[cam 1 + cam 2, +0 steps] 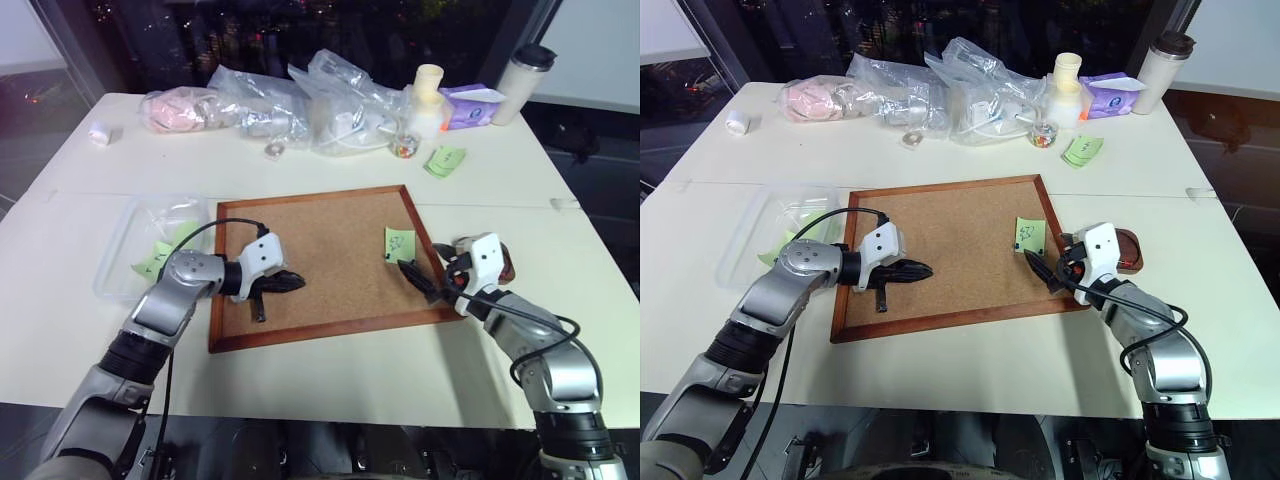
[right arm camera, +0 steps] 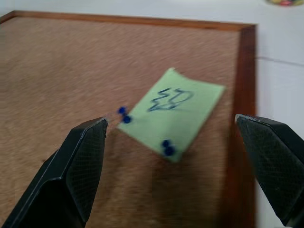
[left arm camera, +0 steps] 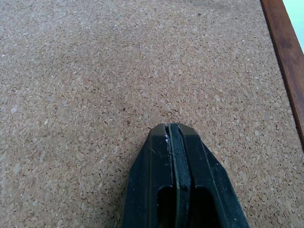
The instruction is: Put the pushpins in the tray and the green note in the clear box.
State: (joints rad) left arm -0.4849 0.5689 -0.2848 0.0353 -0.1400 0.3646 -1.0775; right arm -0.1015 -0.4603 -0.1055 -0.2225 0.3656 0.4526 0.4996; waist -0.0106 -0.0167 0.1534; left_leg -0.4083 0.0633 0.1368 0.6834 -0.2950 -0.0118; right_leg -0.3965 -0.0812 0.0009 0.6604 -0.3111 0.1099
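Lying on the cork board point(image 1: 330, 250) near its right edge, the green note point(image 2: 173, 111) carries two blue pushpins point(image 2: 166, 147); the right gripper point(image 2: 183, 156) gapes wide before it; the left gripper point(image 3: 173, 137), clenched empty, hovers over bare cork.

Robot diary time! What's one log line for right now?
left gripper: shut, over cork board | right gripper: open, facing green note | pushpins: in note | tray: behind right gripper
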